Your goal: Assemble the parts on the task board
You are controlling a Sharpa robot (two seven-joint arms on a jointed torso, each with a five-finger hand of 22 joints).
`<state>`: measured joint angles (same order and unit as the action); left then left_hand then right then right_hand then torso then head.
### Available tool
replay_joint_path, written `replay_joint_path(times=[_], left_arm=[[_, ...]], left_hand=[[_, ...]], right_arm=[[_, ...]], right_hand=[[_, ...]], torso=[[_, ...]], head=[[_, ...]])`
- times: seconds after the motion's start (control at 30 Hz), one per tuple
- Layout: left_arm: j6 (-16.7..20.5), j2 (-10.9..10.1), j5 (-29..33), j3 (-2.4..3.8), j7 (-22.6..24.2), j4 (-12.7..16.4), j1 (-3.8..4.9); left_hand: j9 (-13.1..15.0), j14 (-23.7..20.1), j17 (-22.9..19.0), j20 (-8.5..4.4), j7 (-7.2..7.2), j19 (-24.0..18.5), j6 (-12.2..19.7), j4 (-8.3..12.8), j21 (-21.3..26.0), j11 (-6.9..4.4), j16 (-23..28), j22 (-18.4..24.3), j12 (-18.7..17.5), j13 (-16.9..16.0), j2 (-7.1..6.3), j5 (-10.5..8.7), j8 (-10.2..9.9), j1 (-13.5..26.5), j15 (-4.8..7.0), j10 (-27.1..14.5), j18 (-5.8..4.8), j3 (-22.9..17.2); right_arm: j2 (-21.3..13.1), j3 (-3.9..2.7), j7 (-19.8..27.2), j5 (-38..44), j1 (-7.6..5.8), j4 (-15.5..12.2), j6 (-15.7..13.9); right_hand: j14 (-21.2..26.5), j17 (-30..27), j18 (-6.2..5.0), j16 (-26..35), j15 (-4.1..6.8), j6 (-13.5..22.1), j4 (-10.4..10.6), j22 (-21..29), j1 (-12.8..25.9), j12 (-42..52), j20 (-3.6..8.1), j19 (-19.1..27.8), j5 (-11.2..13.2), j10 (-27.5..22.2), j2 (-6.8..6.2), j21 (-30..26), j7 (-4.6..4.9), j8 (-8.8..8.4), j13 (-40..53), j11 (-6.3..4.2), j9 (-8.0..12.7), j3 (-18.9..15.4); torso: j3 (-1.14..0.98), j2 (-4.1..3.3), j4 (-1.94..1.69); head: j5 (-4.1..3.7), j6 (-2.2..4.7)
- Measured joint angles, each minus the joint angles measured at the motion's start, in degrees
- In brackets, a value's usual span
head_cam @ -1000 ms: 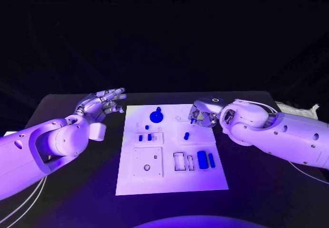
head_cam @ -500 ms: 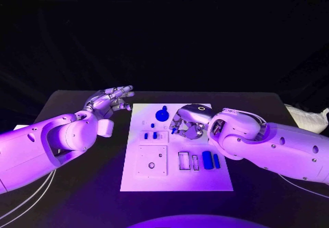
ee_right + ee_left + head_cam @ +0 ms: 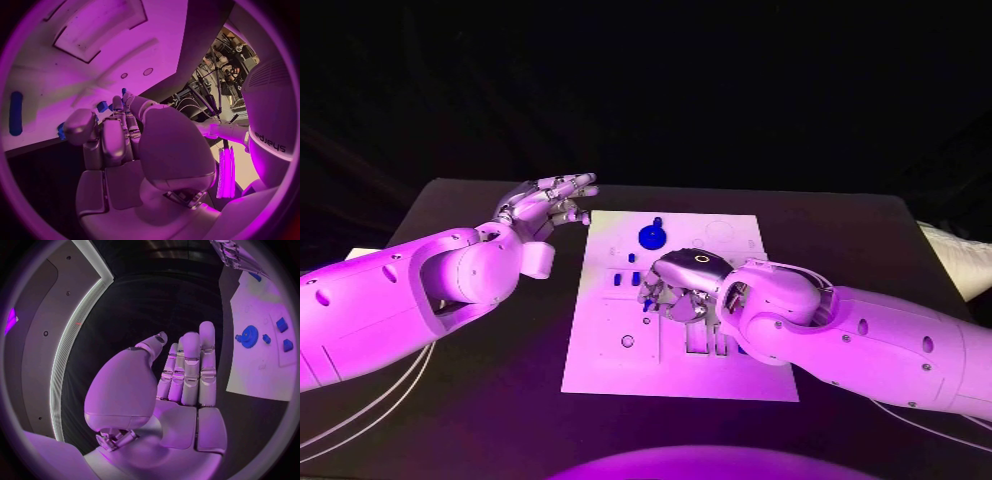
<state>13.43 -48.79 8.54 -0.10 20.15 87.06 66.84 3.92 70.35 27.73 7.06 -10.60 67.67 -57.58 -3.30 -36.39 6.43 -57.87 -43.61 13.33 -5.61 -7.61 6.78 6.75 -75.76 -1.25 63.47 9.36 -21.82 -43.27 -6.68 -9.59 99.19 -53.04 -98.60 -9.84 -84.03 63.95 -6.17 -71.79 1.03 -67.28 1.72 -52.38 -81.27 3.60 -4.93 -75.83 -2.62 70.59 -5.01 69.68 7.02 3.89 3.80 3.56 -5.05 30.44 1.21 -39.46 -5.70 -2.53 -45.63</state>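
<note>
From the head view, the right hand [image 3: 678, 285] is down over the middle of the task board [image 3: 682, 375], its back to the camera and its fingers curled under toward the board; whether it holds anything I cannot tell from here. A round blue gear-shaped part [image 3: 652, 237] stands on the board just beyond that hand, and small blue parts [image 3: 629, 280] peek out right beside its fingertips. The left hand [image 3: 548, 205] hovers off the board's far corner, above the black table [image 3: 488, 400], fingers straight and holding nothing.

From the left wrist view, there's the left hand [image 3: 178, 377] flat and extended, fingers lying side by side, the thumb a little apart, nothing in its palm. To the right of its fingers lies the white task board [image 3: 262, 375], with the blue gear-shaped part [image 3: 249, 335] and small blue parts [image 3: 284, 335] near it.

From the right wrist view, the right hand [image 3: 122, 145] is bent close over the task board [image 3: 75, 75], fingers bunched together. A small blue part [image 3: 102, 106] sits right at its fingertips, touching or nearly so; a grip I cannot confirm. A long blue part [image 3: 15, 120] lies on the board, well off to the side of the hand.
</note>
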Motion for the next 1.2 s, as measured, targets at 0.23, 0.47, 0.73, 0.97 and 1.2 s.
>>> replay_joint_path(times=[0.23, 0.47, 0.73, 0.97, 1.2], left_arm=[[0.0, 0.0, 0.0, -0.01, 0.0, -0.2, -0.04], [-0.1, 0.0, -0.1, -0.02, 0.0, -0.3, -0.06], [-0.1, 0.0, -0.1, -0.04, -0.1, -0.4, -0.07], [-0.1, 0.0, -0.2, -0.06, -0.2, -0.5, -0.09], [-0.1, 0.0, -0.2, -0.07, -0.3, -0.6, -0.1]], left_hand=[[0.0, 0.0, -0.1, 0.0, 0.0, 0.0, 0.0, -0.2, 0.0, -0.21, 0.0, 0.1, 0.0, -0.1, 0.0, 0.0, 0.0, 0.0, 0.0, -0.2, 0.0, 0.2], [0.0, 0.0, -0.1, 0.0, 0.0, 0.0, 0.0, -0.2, 0.0, -0.21, 0.0, 0.1, 0.0, 0.0, 0.0, 0.0, 0.0, 0.0, 0.0, -0.2, 0.0, 0.2], [0.0, 0.0, -0.1, 0.0, 0.0, 0.0, 0.0, -0.2, 0.0, -0.21, 0.0, 0.1, 0.0, 0.0, 0.0, 0.0, 0.0, 0.0, 0.0, -0.2, 0.0, 0.2], [0.0, 0.0, -0.1, 0.0, 0.0, 0.0, 0.0, -0.2, 0.0, -0.21, 0.0, 0.1, 0.0, 0.0, 0.0, 0.0, 0.0, 0.0, 0.0, -0.2, 0.0, 0.1], [0.0, 0.0, -0.1, 0.0, 0.0, 0.0, 0.0, -0.2, 0.0, -0.21, 0.0, 0.1, 0.0, 0.0, 0.0, 0.0, 0.0, 0.0, -0.01, -0.2, 0.0, 0.1]], right_arm=[[0.6, 0.16, 0.1, 1.0, 0.46, 0.7, 0.9], [0.6, 0.24, 0.1, 1.6, 0.54, 0.9, 1.6], [0.6, 0.28, 0.1, 2.1, 0.56, 0.9, 2.2], [0.7, 0.42, 0.1, 2.3, 0.48, 0.9, 2.5], [0.7, 0.77, 0.1, 2.4, 0.57, 0.8, 3.0]], right_hand=[[0.0, -0.1, 0.0, 0.0, 0.0, 0.0, 0.0, 0.0, 0.0, -0.1, 0.0, 0.0, 0.1, 0.0, 0.0, 0.0, 0.01, -0.06, 0.0, 0.0, 0.0, 0.0], [0.0, -0.1, 0.0, 0.0, 0.0, 0.1, 0.0, 0.1, 0.0, -0.1, 0.0, 0.0, -0.2, 0.0, 0.0, 0.0, 0.03, -0.18, -0.1, 0.01, 0.0, 0.0], [0.0, -0.1, 0.0, 0.0, 0.0, 0.1, 0.0, 0.1, 0.0, -0.2, 0.0, 0.0, -0.2, 0.0, -0.01, 0.0, 0.05, -0.28, -0.1, 0.02, 0.0, 0.0], [0.0, -0.1, 0.0, 0.0, 0.0, 0.2, 0.0, 0.1, 0.0, -0.2, 0.0, 0.0, -0.2, -0.1, -0.01, 0.0, 0.1, -0.12, -0.1, 0.11, 0.0, 0.0], [0.0, -0.1, 0.0, 0.0, 0.0, 0.1, 0.0, 0.1, 0.0, -0.2, 0.0, 0.0, -0.1, -0.1, -0.01, 0.0, 0.28, -0.12, -0.1, 0.14, 0.0, -0.1]], torso=[[-0.03, 0.0, 0.08], [-0.11, 0.01, 0.05], [-0.14, 0.01, 0.09], [-0.14, 0.01, 0.1], [-0.1, 0.01, 0.07]], head=[[0.26, -0.35], [0.23, -0.57], [0.45, -0.75], [0.53, -0.93], [0.53, -1.1]])
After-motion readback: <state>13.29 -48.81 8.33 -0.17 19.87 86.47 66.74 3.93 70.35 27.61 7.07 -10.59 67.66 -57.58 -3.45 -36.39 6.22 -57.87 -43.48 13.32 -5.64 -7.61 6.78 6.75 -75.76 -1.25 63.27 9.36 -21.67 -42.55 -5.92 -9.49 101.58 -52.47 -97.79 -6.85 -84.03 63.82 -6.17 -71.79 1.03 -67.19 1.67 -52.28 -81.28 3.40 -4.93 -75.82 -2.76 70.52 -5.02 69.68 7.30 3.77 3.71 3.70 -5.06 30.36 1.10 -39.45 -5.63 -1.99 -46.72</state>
